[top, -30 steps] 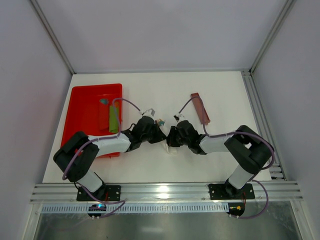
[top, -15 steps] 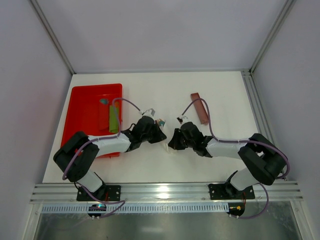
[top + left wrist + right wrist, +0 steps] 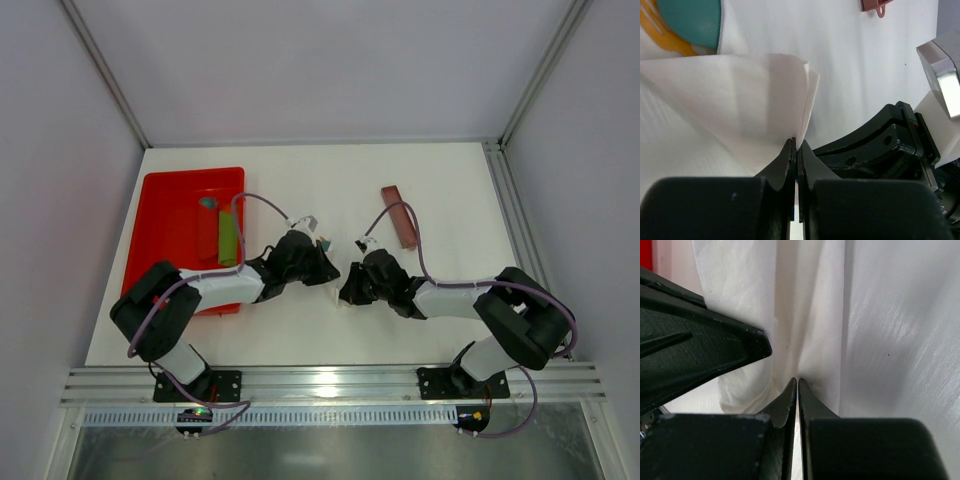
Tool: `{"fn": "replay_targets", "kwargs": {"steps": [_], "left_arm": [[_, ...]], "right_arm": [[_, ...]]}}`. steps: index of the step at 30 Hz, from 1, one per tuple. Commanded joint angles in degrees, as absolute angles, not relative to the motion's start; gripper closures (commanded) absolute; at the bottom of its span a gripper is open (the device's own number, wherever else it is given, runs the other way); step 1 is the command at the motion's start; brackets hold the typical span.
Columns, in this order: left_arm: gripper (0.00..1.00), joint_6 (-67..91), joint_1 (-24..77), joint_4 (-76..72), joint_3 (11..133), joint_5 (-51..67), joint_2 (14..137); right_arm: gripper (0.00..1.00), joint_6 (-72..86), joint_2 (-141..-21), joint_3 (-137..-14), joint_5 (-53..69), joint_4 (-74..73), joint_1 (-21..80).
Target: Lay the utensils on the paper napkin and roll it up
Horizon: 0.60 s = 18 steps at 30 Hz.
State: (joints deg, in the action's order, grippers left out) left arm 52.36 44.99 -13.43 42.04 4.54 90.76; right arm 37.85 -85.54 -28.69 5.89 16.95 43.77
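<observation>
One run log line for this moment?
left gripper: shut on paper napkin | right gripper: shut on paper napkin | roll: not yet done

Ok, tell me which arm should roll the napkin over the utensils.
Probably left: the left gripper is shut on the paper napkin's folded-over corner, with an orange utensil just beyond. The right gripper only pinches a crease in the sheet.

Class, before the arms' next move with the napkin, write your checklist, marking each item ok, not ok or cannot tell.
1. Left gripper shut on the paper napkin: ok.
2. Right gripper shut on the napkin: ok.
3. Utensils wrapped inside: cannot tell; one orange stick shows past the napkin's edge.
4. Napkin rolled: not ok, only loosely folded.
5. Green strip lying in the red tray, away from the grippers: ok.
</observation>
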Motion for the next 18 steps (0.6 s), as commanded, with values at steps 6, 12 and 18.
{"fn": "replay_targets", "kwargs": {"steps": [6, 12, 18], "left_arm": [[0.95, 49.1, 45.4, -18.1, 46.0, 10.1, 94.3], [0.95, 48.7, 45.4, -21.0, 46.5, 14.0, 96.2], [0.94, 48.1, 45.4, -20.9, 46.8, 13.4, 97.9]], "right_arm": [[0.96, 37.2, -87.1, -27.9, 4.1, 17.1, 44.1], [0.96, 37.0, -87.9, -28.1, 4.1, 17.7, 44.1], [0.96, 36.4, -87.3, -28.1, 3.9, 17.6, 44.0]]}}
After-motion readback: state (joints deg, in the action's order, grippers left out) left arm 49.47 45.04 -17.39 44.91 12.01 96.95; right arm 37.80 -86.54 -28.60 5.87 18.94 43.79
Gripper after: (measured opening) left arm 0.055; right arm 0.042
